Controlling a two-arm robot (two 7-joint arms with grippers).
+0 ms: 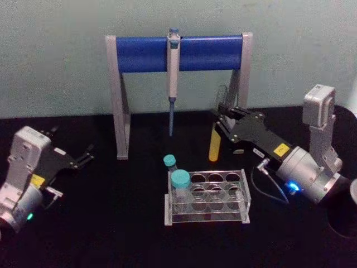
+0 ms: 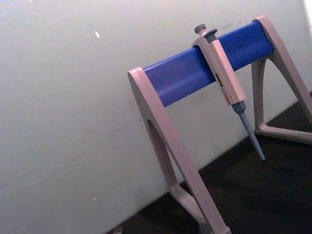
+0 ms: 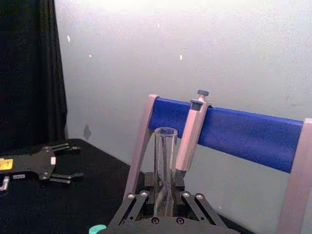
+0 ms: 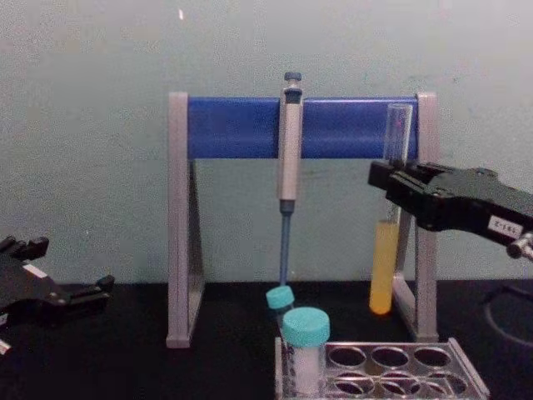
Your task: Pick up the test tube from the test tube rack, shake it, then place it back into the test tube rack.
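Observation:
The test tube [image 1: 215, 146], clear glass with yellow liquid in its lower part, hangs upright in the air behind the test tube rack [image 1: 245, 205]. My right gripper [image 1: 219, 120] is shut on the tube's middle, coming in from the right. The chest view shows the tube [image 4: 384, 267] in front of the stand's right leg, its round bottom well above the table, with the right gripper [image 4: 391, 179] clamped above the liquid. In the right wrist view the tube [image 3: 165, 161] rises between the fingers [image 3: 139, 200]. My left gripper [image 1: 86, 155] rests open at the far left, away from the rack.
A wide teal-capped tube [image 1: 180, 181] stands in the rack's front left hole, and a small teal-capped tube [image 1: 169, 162] stands just behind it. A grey-and-blue pipette stand [image 1: 145, 54] holding a pipette [image 1: 173, 72] spans the back. The table is black.

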